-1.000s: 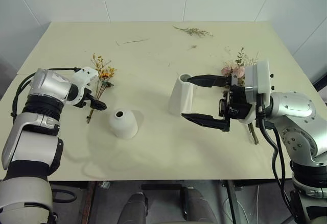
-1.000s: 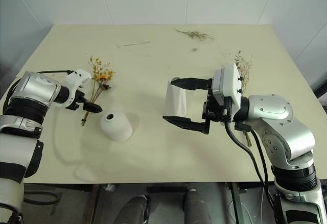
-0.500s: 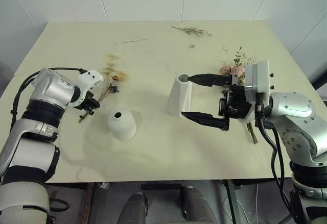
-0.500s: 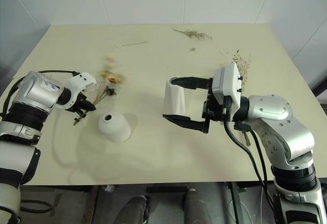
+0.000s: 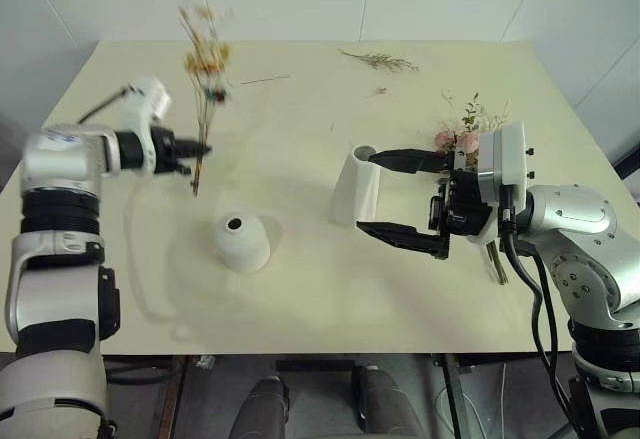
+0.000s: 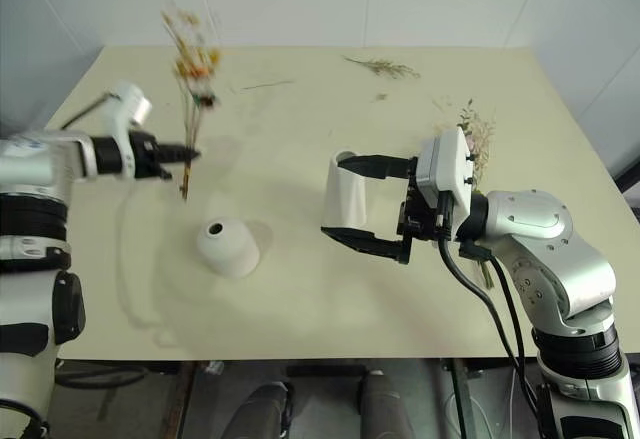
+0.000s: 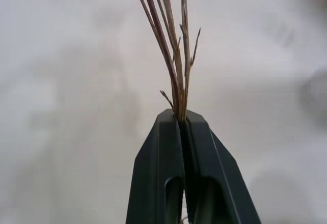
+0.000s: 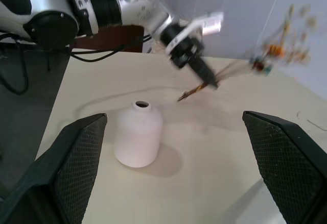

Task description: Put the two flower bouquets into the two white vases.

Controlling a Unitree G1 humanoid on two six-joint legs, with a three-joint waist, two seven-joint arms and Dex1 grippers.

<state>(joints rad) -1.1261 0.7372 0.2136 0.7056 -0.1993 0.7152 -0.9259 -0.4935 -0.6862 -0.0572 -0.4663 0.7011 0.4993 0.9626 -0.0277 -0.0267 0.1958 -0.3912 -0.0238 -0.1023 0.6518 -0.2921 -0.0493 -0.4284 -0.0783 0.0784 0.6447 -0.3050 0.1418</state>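
My left gripper [image 5: 198, 147] is shut on the thin stems [image 7: 171, 55] of the yellow-orange bouquet [image 5: 205, 54]. It holds them slanted in the air over the table's left side, behind the short squat vase [image 5: 240, 241]. The tall tapered vase [image 5: 350, 194] stands mid-table. My right gripper [image 5: 365, 192] hangs open and level beside it, fingers pointing left with nothing between them; past them the right wrist view shows the squat vase [image 8: 138, 132]. The pink rose bouquet [image 5: 460, 134] lies on the table behind my right hand, partly hidden.
A loose dried twig [image 5: 378, 59] and a thin stray stem [image 5: 265, 81] lie near the table's far edge. The cream table [image 5: 300, 299] meets a white wall at the back.
My left gripper closed on the yellow-orange bouquet's stems, lifted it off the table and raised its flower end partway. My right arm stayed still.
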